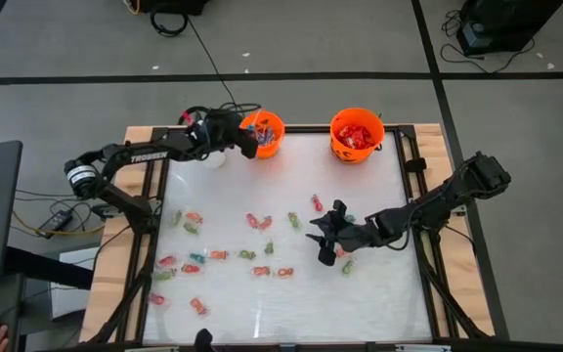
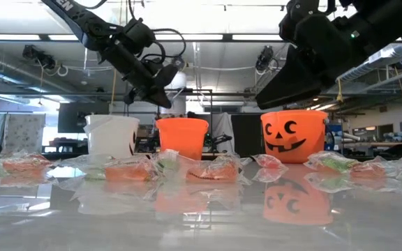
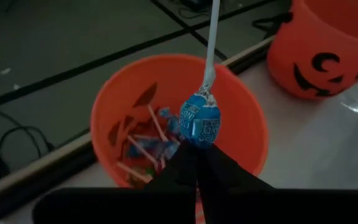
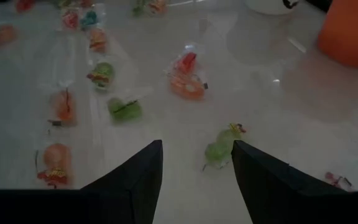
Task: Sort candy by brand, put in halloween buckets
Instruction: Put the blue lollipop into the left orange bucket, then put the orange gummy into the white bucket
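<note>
White lettering reading "TROSSEN" runs along the left arm (image 1: 135, 156), near the table's far left corner. The blue lollipop wrapper (image 3: 199, 119) carries partial dark print, something like "TO", "ANDY", "NEY". Nothing else reads clearly.

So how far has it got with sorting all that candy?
Partway. The larger orange bucket already holds red packets. The left gripper is holding a blue lollipop over the small orange bucket; the right gripper is open above a green candy. Many sweets remain on the table.
</note>
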Robot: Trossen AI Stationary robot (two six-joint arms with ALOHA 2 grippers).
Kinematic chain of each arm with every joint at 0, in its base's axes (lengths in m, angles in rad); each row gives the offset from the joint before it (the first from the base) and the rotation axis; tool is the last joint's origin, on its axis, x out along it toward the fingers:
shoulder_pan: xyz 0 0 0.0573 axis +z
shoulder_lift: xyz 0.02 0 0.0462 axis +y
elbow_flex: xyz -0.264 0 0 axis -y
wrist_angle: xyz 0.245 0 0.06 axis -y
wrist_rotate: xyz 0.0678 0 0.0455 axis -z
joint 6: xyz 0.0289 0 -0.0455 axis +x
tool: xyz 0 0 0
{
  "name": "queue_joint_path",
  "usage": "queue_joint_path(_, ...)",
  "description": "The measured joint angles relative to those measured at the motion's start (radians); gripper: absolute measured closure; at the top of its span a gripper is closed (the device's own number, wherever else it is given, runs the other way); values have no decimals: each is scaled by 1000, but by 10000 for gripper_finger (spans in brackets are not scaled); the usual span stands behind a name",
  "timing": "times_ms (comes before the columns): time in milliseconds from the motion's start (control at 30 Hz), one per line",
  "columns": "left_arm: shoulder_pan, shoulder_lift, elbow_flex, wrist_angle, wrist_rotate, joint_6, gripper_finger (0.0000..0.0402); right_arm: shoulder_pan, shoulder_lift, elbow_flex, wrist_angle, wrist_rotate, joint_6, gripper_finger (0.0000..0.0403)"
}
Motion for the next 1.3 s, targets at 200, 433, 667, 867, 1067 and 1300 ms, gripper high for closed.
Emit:
queue_joint_path(200, 4, 48, 33, 7, 34, 59, 339, -15, 0, 0, 1, -1, 15, 198)
queue_joint_path(433, -8, 80, 44, 6, 114, 150, 238, -15, 0, 0, -2, -9, 56, 198)
queue_joint_path(667, -168, 26, 40, 5, 55, 248, 247, -39, 0, 0, 2, -3, 8, 198)
queue_joint_path(867, -360, -48, -55, -6, -47, 226, 265, -50, 0, 0, 3, -9, 3, 198)
queue_joint_path(1067, -629, -141, -193, 7, -195, 61, 276, -28, 0, 0, 6, -58, 32, 198)
queue_joint_path(1300, -986, -136, -295, 0, -475, -175, 277, -3, 1, 0, 78, -49, -35, 198)
